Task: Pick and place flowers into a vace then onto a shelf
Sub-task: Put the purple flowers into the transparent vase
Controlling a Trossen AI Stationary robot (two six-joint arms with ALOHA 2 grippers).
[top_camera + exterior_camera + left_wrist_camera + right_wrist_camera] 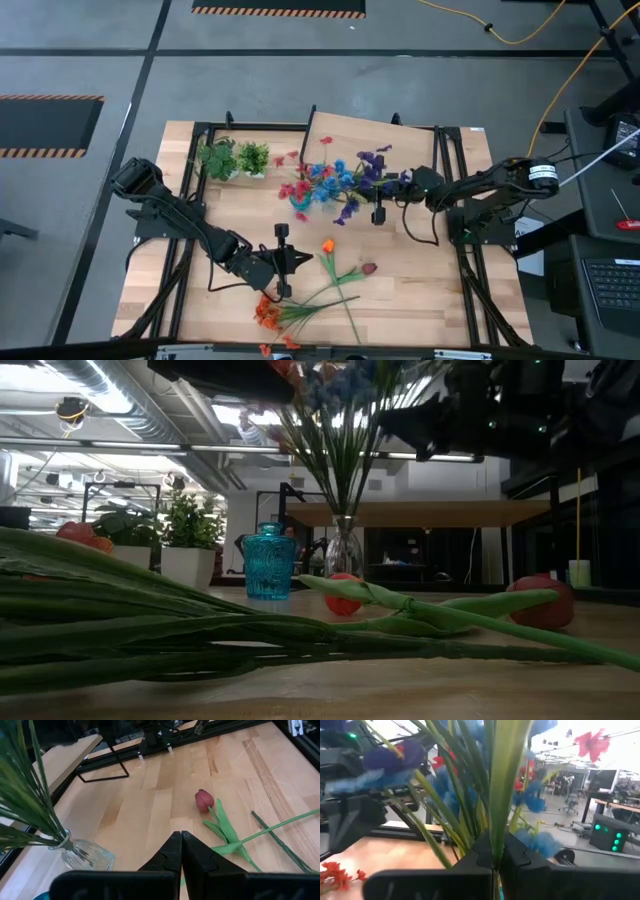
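Flowers [335, 182] already crowd the glass vase [82, 854] mid-tabletop, my right pincer [379, 214] pinches one stem there, so next I release, while my left pincer [281, 262] waits pressed together.

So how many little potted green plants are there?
2. The darker plant and the lighter plant stand side by side at the table's far left corner. None seem hidden.

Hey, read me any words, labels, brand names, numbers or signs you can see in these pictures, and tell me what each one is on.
None can be read in any view.
The white band on the right arm may carry print, but it is too small to read.
The keyboard off the table's right side has keys too small to read.
The blue glass vase and the clear vase carry no label.
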